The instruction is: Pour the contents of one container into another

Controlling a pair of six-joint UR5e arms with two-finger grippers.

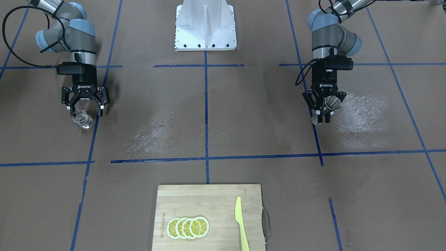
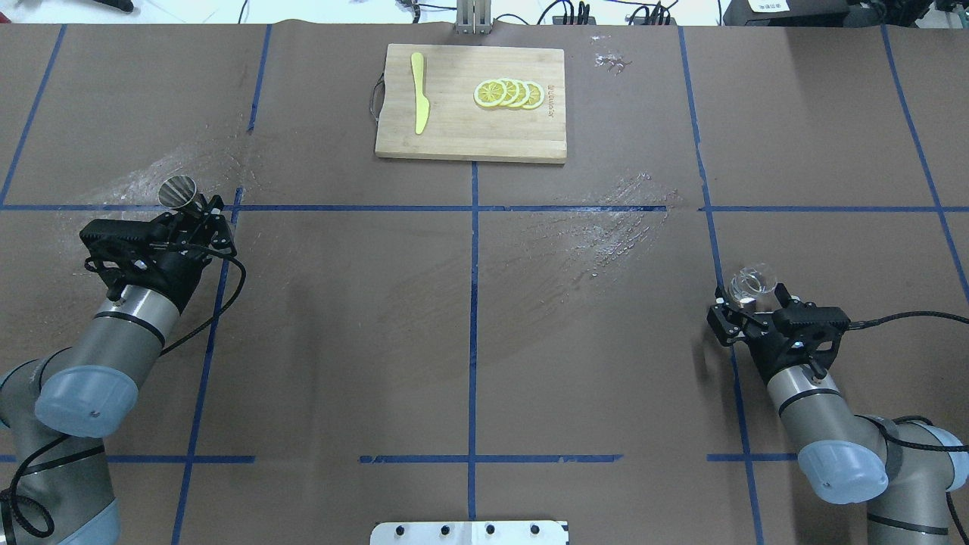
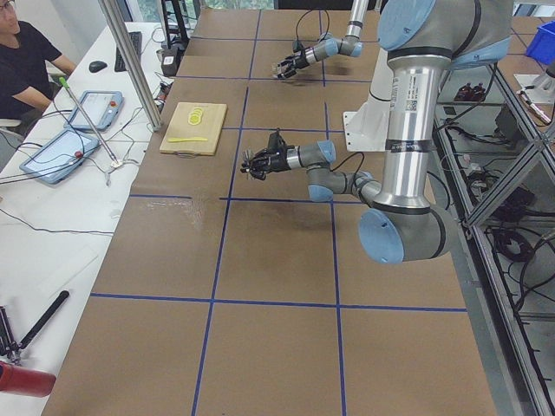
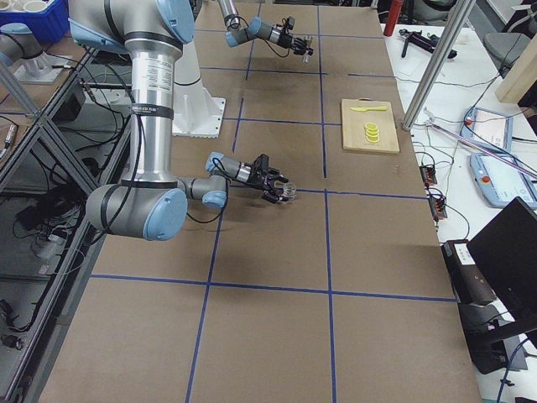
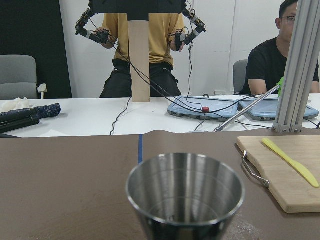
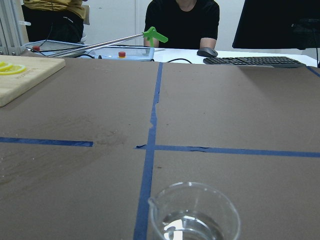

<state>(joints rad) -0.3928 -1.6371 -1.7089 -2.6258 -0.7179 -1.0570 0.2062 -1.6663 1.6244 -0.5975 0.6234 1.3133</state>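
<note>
The steel jigger (image 1: 331,104) is upright, and my left gripper (image 1: 323,115) is shut on its narrow waist, well above the table. From overhead its open rim (image 2: 179,191) shows just past the fingers, and the left wrist view looks into the jigger cup (image 5: 185,192). The clear glass (image 1: 82,119) with a little water stands on the table at my right gripper (image 1: 86,111), whose fingers are spread wide on either side of it and not pressing it. From overhead the glass (image 2: 749,283) sits at the tips of that gripper (image 2: 755,304). The right wrist view shows the glass (image 6: 192,217) low and centred.
A wooden cutting board (image 2: 454,140) lies at the table's far middle with lemon slices (image 2: 509,93) and a yellow knife (image 2: 419,102). Wet smears (image 2: 606,227) mark the brown paper. Blue tape lines cross it. The white robot base (image 1: 205,26) stands on the robot's side.
</note>
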